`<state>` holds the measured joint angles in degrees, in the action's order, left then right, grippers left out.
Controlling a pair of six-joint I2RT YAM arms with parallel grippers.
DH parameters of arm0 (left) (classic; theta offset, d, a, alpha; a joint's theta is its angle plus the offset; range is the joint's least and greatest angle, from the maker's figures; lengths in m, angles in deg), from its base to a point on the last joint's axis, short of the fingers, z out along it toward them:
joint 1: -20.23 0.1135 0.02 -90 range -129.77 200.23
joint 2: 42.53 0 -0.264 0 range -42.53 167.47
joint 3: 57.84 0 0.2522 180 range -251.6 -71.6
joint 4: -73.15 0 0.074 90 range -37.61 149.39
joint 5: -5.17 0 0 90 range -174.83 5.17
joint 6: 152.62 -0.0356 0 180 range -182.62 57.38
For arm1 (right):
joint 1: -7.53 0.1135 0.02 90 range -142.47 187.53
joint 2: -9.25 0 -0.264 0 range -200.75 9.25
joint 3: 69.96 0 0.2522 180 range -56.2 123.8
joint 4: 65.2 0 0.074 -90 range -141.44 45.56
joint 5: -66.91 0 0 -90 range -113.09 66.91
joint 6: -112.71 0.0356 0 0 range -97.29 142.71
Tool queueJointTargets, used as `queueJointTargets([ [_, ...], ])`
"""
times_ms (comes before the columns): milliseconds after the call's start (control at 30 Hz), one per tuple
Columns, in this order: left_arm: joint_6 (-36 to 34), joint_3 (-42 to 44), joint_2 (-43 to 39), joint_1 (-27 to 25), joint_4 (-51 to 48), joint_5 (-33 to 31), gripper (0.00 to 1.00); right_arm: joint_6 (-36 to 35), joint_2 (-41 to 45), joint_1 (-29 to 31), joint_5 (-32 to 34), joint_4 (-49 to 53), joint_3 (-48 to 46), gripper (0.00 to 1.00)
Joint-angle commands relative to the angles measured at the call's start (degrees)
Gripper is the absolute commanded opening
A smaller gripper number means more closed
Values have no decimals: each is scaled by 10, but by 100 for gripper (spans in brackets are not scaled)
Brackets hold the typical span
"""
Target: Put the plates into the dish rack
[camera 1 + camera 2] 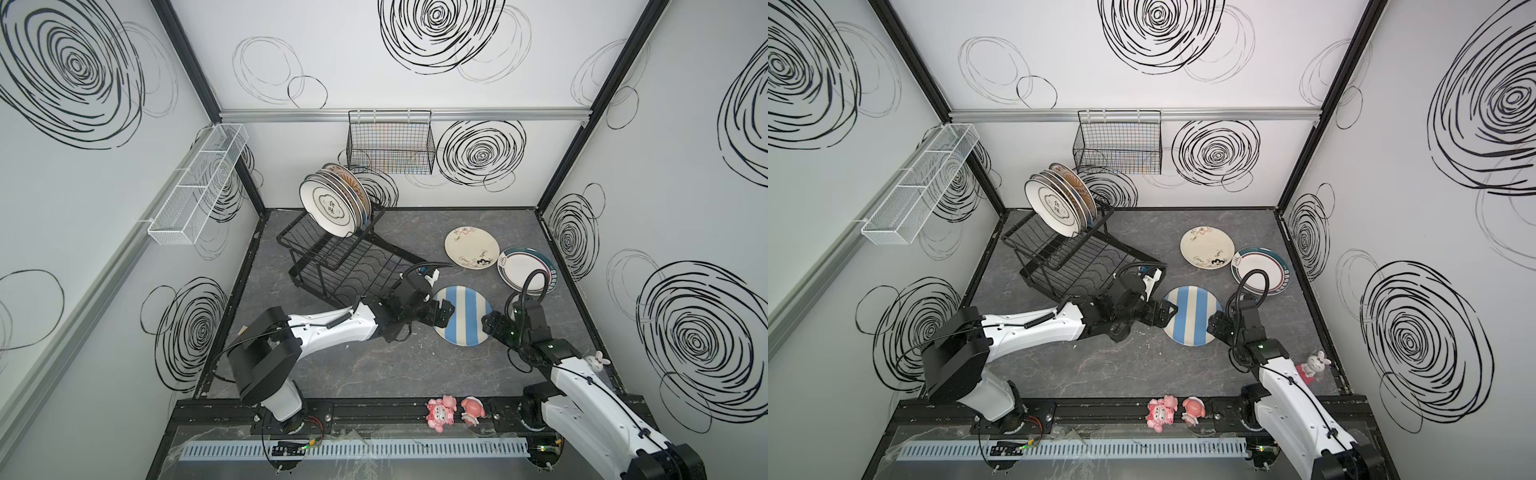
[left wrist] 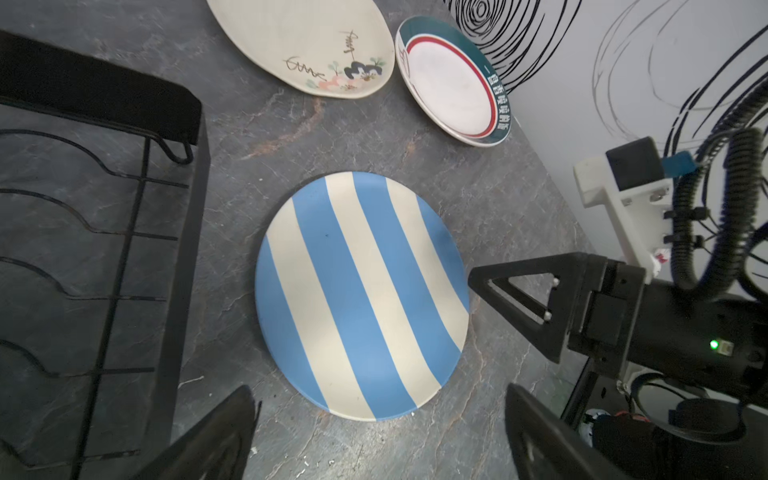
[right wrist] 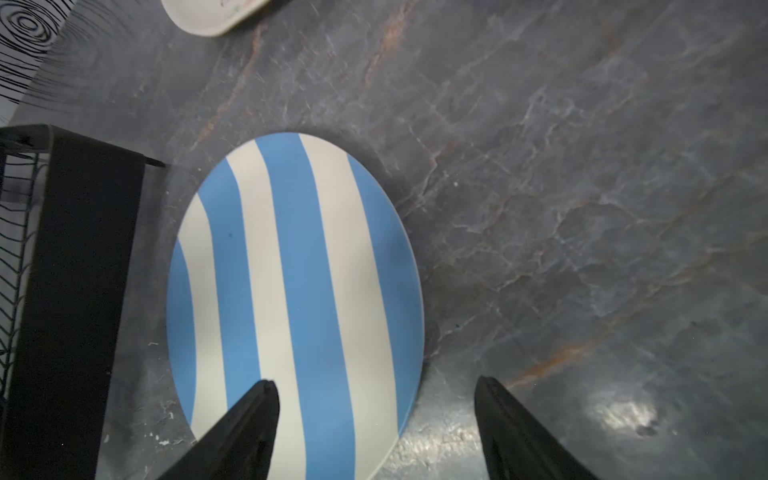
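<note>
A blue-and-cream striped plate point(image 1: 463, 318) point(image 1: 1192, 318) lies flat on the dark table between my two grippers. My left gripper point(image 1: 445, 311) point(image 2: 379, 388) is open at its left edge, with nothing between the fingers. My right gripper point(image 1: 488, 326) point(image 3: 374, 380) is open at its right edge, one finger over the plate and the other over the table. Behind, a cream plate with small drawings point(image 1: 471, 248) and a teal-rimmed plate point(image 1: 525, 270) lie flat. The black dish rack point(image 1: 332, 259) point(image 1: 1065, 255) holds several plates point(image 1: 332, 203) upright in its upper basket.
A black fine-grid basket point(image 1: 390, 143) hangs on the back wall and a long white mesh basket point(image 1: 199, 183) on the left wall. Pink figurines point(image 1: 442, 415) sit on the front rail. A white rabbit figurine point(image 1: 596, 359) stands by the right arm.
</note>
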<state>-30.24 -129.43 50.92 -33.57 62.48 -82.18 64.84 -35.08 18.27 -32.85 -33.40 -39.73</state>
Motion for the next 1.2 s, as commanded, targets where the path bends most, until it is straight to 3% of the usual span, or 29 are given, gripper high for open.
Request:
queueJointTargets([
  [0, -6, -23, 16, -1, 14, 5, 96, 6, -2, -19, -24, -24, -12, 79],
  [233, -16, -60, 71, -8, -18, -21, 96, -5, 2, -57, -85, -66, -45, 79],
  [467, -11, -100, 124, -15, -39, -56, 96, -24, -15, -74, -96, -96, -50, 78],
  [867, 13, -135, 197, -5, -21, -13, 96, -36, -66, -104, -148, -136, -63, 67],
  [1167, 1, -138, 219, -4, -22, -14, 96, -38, -82, -125, -175, -168, -80, 59],
])
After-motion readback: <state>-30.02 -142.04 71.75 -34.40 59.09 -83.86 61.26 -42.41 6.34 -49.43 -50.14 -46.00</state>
